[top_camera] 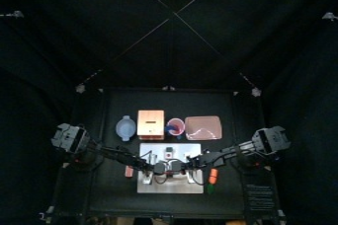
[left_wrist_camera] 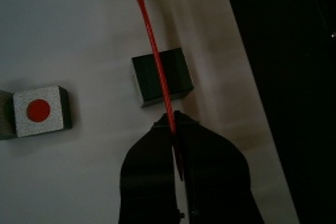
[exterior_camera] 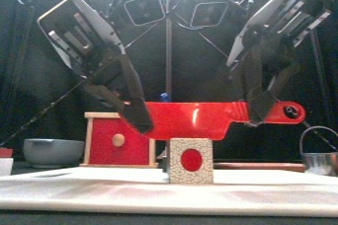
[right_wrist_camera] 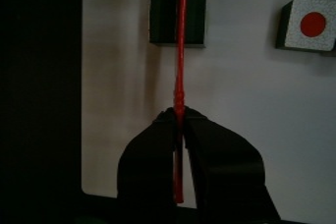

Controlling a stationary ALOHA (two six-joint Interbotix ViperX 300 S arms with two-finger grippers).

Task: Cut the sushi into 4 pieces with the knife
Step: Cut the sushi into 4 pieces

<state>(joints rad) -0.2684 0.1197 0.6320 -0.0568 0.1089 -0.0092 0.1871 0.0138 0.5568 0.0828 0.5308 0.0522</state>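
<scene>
Three sushi pieces lie on the one white board [exterior_camera: 79,185] at the table's front. The near piece [exterior_camera: 191,160] is a squat block with a dark rind, and its speckled pale face with a red centre is turned to the front. Another piece [left_wrist_camera: 37,110] lies apart from it and shows the same kind of red-centred face.

One red knife [exterior_camera: 199,118] lies level just above the near piece, edge down. I cannot tell whether the blade touches it. Both grippers have it. The left gripper [left_wrist_camera: 168,120] is closed tight on the thin blade end. The right gripper [right_wrist_camera: 180,115] is closed just as tight at the handle end. From each wrist the blade shows as a thin red line crossing the dark block.

Behind the board stand one pale wooden box [exterior_camera: 119,140] with a red drawer front and round knob, one blue-grey bowl [exterior_camera: 53,150] to its left, and one round metal cutter [exterior_camera: 321,150] far right. From above, a flat pink tray [top_camera: 203,126] lies right of the box.

The table [top_camera: 238,140] is matt black, and black curtains [top_camera: 169,32] close in the back.
</scene>
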